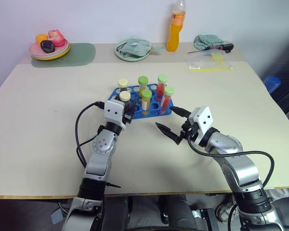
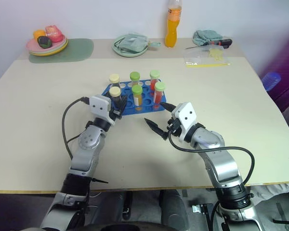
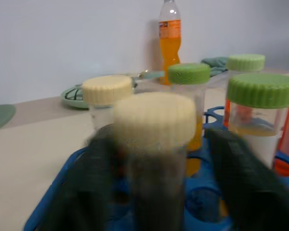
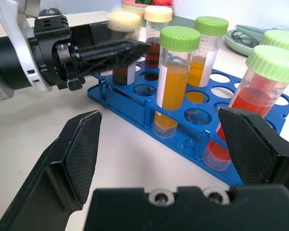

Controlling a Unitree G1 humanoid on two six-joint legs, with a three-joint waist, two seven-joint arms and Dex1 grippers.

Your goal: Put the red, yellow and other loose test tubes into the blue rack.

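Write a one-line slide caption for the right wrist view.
Open right gripper faces the blue rack of capped tubes while the left gripper reaches in.

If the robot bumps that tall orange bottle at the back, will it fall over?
Probably quite easily. The orange bottle stands tall and narrow on a small base, so a knock up high could tip it. It looks mostly full, so it is likely heavy and may resist a light touch. Once down, its round body would probably roll.

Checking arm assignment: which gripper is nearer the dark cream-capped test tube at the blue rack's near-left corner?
Left. The left gripper straddles the dark cream-capped test tube, fingers open either side. The right gripper hangs open off the blue plastic rack, near its right end.
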